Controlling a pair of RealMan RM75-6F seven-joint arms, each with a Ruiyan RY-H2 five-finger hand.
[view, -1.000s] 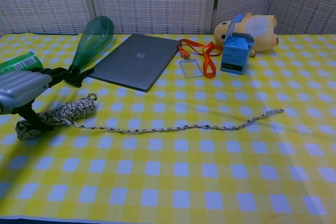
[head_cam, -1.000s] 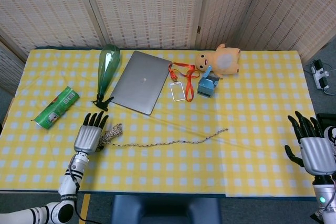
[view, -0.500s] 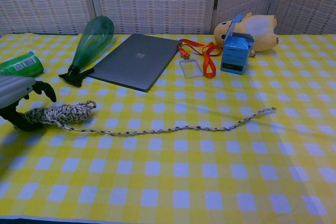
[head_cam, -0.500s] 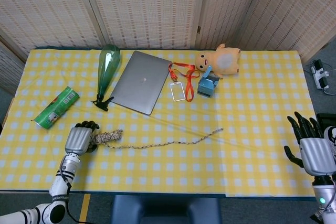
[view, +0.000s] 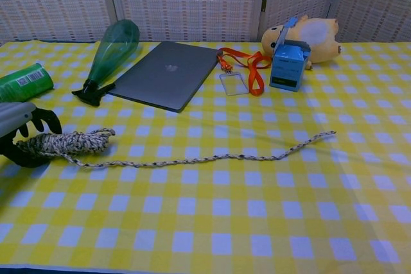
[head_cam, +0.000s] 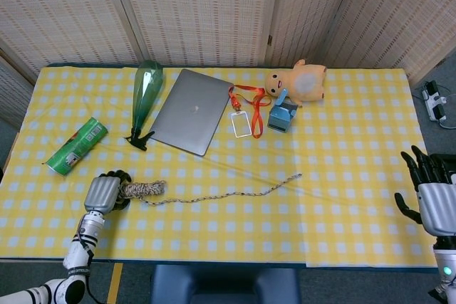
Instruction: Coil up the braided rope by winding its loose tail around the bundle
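Black-and-white braided rope (view: pixel 70 142): bundled end near the front left of the yellow-and-white checked tablecloth (head_cam: pixel 342 197), loose tail (head_cam: pixel 235 193) trailing rightward in a wavy line towards the middle of the table. Bundle now shifted slightly left and nearer the front edge than a second ago, tail tip drawn left with it.

Left hand (head_cam: pixel 103 193): dark fingers (view: pixel 45 120) curled over the bundle's left end, gripping it; previously spread flat above it.

Right hand (head_cam: pixel 433 197): at the right table edge, fingers spread apart, holding nothing; sits a little higher than before.

Green cylindrical can (head_cam: pixel 75 146): lying on its side, far left; label printing too small to read.

Green translucent plastic bottle (head_cam: pixel 144 97): lying beside a closed grey laptop (head_cam: pixel 192 110), lid logo faint.

Orange lanyard with clear badge holder (head_cam: pixel 246 113), small blue box (head_cam: pixel 283 116), orange plush toy (head_cam: pixel 301 80): grouped at the back.
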